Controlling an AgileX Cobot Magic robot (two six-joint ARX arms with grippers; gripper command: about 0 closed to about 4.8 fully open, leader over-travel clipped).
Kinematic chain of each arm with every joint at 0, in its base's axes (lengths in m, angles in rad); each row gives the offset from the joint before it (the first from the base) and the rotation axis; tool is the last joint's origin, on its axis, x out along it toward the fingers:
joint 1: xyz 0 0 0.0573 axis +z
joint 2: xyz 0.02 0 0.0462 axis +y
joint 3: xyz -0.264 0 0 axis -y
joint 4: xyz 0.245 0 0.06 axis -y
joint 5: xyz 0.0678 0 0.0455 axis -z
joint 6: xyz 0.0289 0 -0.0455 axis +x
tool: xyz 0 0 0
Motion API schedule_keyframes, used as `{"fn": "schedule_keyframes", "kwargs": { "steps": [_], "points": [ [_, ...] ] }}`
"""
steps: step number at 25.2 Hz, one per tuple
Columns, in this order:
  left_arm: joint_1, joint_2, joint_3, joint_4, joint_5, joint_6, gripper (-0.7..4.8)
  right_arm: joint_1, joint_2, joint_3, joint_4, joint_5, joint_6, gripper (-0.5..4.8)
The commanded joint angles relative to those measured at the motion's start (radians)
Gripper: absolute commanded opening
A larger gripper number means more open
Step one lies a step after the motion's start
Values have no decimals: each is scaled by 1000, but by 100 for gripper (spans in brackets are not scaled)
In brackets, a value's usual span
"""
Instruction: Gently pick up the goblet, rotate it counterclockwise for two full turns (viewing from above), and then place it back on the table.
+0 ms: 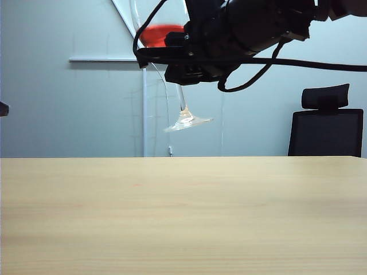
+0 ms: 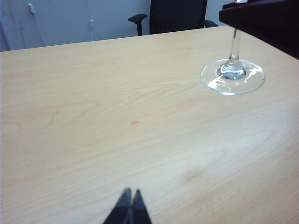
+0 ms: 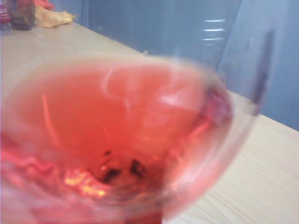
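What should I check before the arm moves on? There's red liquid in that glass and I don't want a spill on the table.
1. Right gripper shut on the tall clear goblet, near the top of its thin stem: ok.
2. Round foot clear of the pale beige wood-grain table: ok, it hangs well above it.
3. Goblet upright: not ok, the foot is tilted in the exterior view.
4. Red liquid below the rim: ok, clear glass shows above it.
5. Left gripper shut and apart from the goblet: ok.
6. Table under the goblet free for set-down: ok.
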Motion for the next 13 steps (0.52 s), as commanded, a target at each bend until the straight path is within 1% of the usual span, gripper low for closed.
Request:
{"fn": "schedule_keyframes", "kwargs": {
  "steps": [1, 2, 10, 12, 13],
  "points": [
    [0, 0, 2, 7, 2, 6, -5, 5, -14, -55, 193, -10, 100, -4],
    [0, 0, 2, 7, 1, 6, -5, 3, -17, -88, 238, -10, 172, -4],
    [0, 0, 2, 7, 2, 6, -5, 0, -26, -259, 467, -40, 393, -4],
    [0, 0, 2, 7, 2, 6, -5, -10, -26, -294, 504, -69, 452, -4],
    [0, 0, 2, 7, 2, 6, -5, -30, -26, -320, 527, -98, 527, -4]
  ]
}}
